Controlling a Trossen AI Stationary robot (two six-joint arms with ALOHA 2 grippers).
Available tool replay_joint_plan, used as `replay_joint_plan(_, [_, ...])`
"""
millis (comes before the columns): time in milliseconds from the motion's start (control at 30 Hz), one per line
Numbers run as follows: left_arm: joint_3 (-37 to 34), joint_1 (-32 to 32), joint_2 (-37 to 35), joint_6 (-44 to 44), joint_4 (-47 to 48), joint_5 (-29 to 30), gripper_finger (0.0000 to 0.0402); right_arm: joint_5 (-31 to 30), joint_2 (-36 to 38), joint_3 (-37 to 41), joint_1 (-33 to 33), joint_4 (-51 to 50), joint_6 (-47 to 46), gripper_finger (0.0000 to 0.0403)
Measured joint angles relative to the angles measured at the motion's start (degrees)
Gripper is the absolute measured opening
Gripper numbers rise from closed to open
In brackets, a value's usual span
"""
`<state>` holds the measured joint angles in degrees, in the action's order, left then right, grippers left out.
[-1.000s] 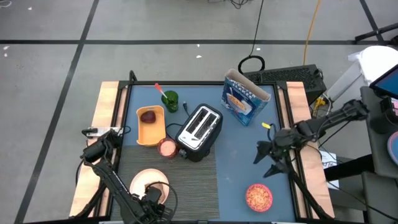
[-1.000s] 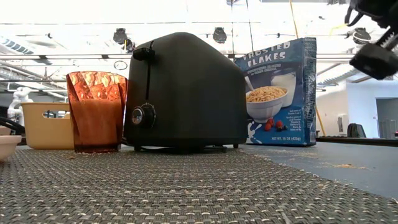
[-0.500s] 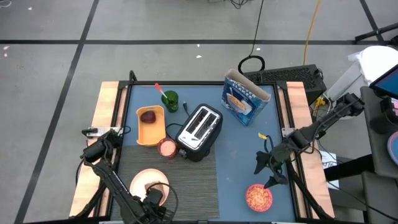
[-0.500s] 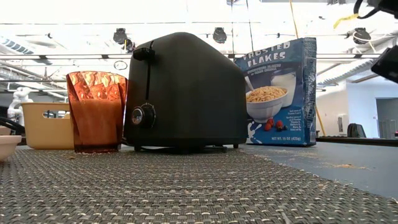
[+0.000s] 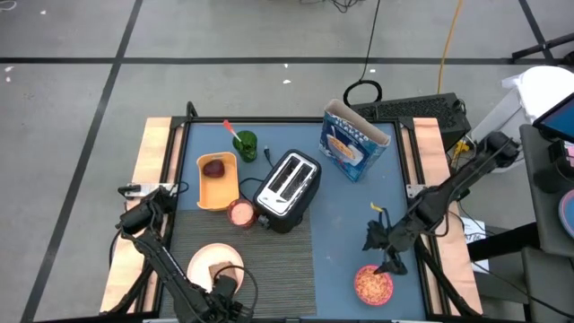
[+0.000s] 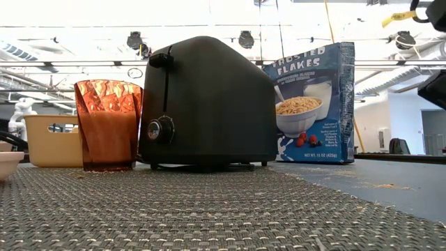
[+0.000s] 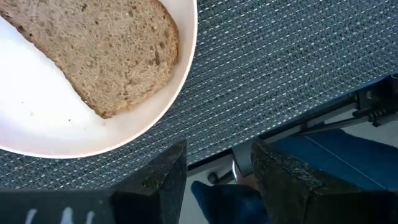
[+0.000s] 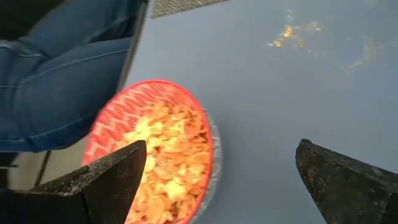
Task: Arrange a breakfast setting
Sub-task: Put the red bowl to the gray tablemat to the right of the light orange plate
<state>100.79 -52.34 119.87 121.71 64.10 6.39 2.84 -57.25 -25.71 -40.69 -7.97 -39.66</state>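
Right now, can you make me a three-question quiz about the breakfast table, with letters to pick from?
1. Where is the toast slice?
A. in the toaster
B. on the cream plate
C. in the orange container

2. What colour is the rim of the cereal bowl?
A. pink-red
B. green
C. blue

3. How is the right gripper?
A. shut on the bowl
B. wide open above the bowl
C. holding the spoon

Answers:
1. B, the left wrist view shows the bread lying on the plate.
2. A, the right wrist view shows a pink-red rim.
3. B, its fingers stand far apart with nothing between them.
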Motion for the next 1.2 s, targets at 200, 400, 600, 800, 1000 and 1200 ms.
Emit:
replay_joint_plan(200, [0.0, 0.0, 0.0, -0.4, -0.5, 3.3, 0.0182, -1.2, -3.0, 0.0, -1.5, 0.0, -0.2, 0.0395])
replay_joint_plan(400, [0.0, 0.0, 0.0, -2.7, -1.0, 4.4, 0.0182, -1.2, -5.0, 0.0, -2.9, 0.0, -0.2, 0.0375])
replay_joint_plan(600, [0.0, 0.0, 0.0, -2.7, -1.0, 4.4, 0.0182, -1.3, -5.5, 0.0, -3.3, 0.0, -0.2, 0.0347])
replay_joint_plan(800, [0.0, 0.0, 0.0, -2.7, -1.0, 4.4, 0.0182, -1.3, -5.5, 0.0, -3.3, -0.4, -0.2, 0.0296])
replay_joint_plan(1000, [0.0, 0.0, 0.0, -2.0, -1.0, 4.4, 0.0182, -1.3, -5.5, 0.0, -3.3, -1.5, -0.2, 0.0244])
replay_joint_plan(1200, [0.0, 0.0, 0.0, -1.7, -1.2, 4.4, 0.0182, -1.3, -5.5, 0.0, -3.3, -1.6, -0.2, 0.02])
